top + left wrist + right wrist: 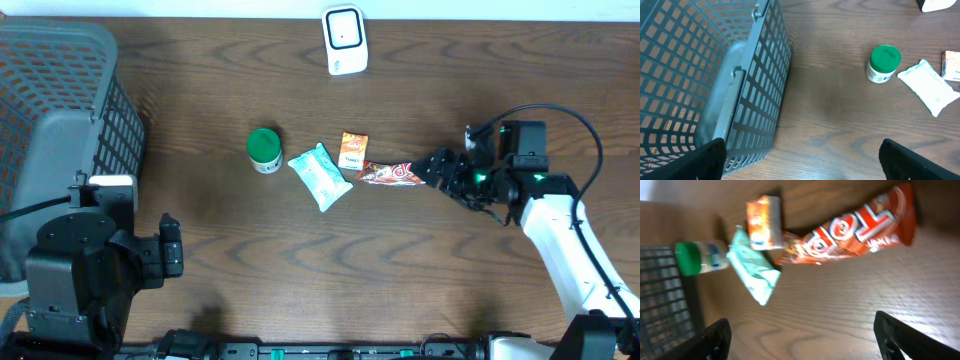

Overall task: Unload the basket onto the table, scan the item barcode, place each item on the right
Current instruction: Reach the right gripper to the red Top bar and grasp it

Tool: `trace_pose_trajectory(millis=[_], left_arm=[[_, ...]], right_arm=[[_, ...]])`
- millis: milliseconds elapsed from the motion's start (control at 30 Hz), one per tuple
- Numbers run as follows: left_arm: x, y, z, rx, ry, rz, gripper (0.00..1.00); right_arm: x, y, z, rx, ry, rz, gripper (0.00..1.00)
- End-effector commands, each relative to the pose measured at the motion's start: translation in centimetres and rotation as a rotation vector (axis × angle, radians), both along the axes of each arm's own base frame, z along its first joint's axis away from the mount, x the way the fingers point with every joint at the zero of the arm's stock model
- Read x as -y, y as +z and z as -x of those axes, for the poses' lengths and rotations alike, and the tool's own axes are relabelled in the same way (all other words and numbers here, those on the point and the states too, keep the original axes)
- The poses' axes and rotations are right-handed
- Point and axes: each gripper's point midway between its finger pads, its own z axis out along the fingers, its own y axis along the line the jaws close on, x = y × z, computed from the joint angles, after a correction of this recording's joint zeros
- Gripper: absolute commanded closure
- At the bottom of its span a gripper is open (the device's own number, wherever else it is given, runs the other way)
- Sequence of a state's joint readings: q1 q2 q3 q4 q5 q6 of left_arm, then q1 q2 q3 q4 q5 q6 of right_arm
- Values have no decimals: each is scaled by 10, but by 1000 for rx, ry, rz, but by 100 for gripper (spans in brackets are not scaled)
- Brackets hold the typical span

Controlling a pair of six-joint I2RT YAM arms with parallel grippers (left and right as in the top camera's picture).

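Candy bar [388, 173] in a red wrapper looks to be the item in hand. It lies flat on the table [250, 290], its left end close by the orange box [353, 150] and the mint pouch [320, 177], though I cannot tell whether they touch. Its right end is just beside the right gripper [428, 168], whose 2 fingers stand spread with nothing between them. The left gripper [172, 247] is also spread and empty, near the basket [60, 100]. The white scanner [344, 40] sits well apart at the far edge.

I judge the bar light and thin, its glossy film slippery and crinkly and the filling likely to snap under a hard squeeze. Pinch it gently across the narrow width, inboard of the floppy sealed end. No barcode shows, so it is probably on the underside and should be left uncovered
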State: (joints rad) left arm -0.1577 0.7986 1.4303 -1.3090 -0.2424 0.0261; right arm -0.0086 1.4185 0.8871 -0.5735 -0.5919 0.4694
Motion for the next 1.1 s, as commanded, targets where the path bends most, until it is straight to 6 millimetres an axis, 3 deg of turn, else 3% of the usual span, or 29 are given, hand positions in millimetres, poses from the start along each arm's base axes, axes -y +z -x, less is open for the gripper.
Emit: trace_pose_trajectory(millis=[0,267,467,767,1067], left_arm=[[-2,-1,0,-4,11,-1,2],[-2,-1,0,-4,11,-1,2],[-2,-1,0,-4,11,-1,2],[-2,-1,0,-4,11,-1,2],[-2,-1,0,-4,11,-1,2]], right_arm=[[3,-12,4,-40,-25,111,13],[-2,-17,13,-83,-21,130,9],[17,-24,8,-129,-175,188,6],[23,-30,2,-200,-352,156,5],[23,-70,-9,-297,-409,151,8]])
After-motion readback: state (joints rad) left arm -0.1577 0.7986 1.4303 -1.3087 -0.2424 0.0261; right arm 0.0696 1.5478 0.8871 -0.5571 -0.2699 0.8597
